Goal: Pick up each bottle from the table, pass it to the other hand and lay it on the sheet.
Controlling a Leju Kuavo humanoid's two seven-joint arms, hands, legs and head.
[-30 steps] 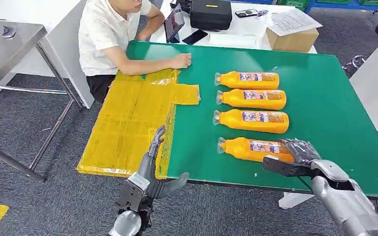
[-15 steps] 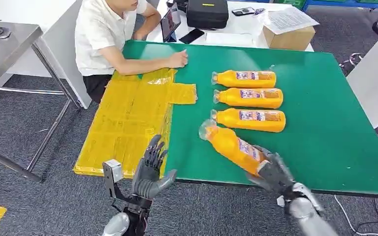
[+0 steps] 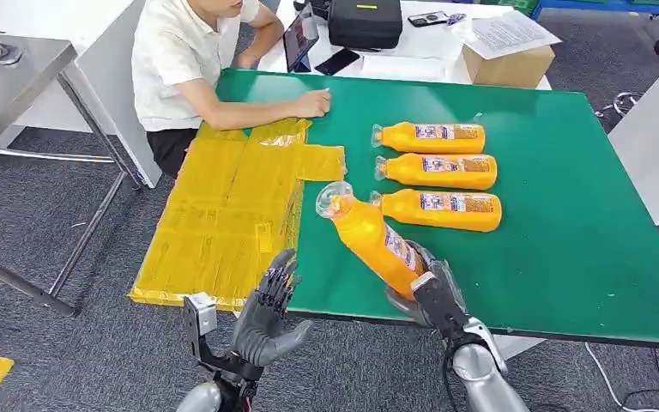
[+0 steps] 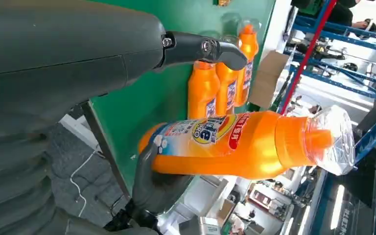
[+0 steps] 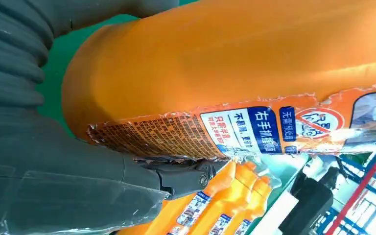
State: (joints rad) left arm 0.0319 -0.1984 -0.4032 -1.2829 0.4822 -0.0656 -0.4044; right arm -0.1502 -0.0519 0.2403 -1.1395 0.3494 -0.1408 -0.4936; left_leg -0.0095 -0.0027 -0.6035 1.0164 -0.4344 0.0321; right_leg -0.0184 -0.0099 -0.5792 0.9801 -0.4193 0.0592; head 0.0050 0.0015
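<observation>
Covering the counter (image 3: 566, 215) is a green mat, and a yellow sheet (image 3: 223, 215) lies along the counter's left side, creased and reaching its near edge. Three orange bottles (image 3: 436, 167) lie on their sides in a row on the green surface, clear caps toward the sheet. The right robot hand (image 3: 425, 292) grasps a fourth orange bottle (image 3: 369, 236) by its base, lifted off the counter and tilted with its cap toward the sheet, above the near part of the green surface. The left robot hand (image 3: 266, 313) is released, fingers spread, holding nothing, just off the counter's near edge by the sheet's corner. A person in a white shirt (image 3: 184, 60) sits at the far left corner, one hand on the counter. Behind stands a white table (image 3: 412, 64) with a black case (image 3: 365, 21) and a cardboard box (image 3: 510, 60). Grey carpet (image 3: 60, 215) covers the floor.
</observation>
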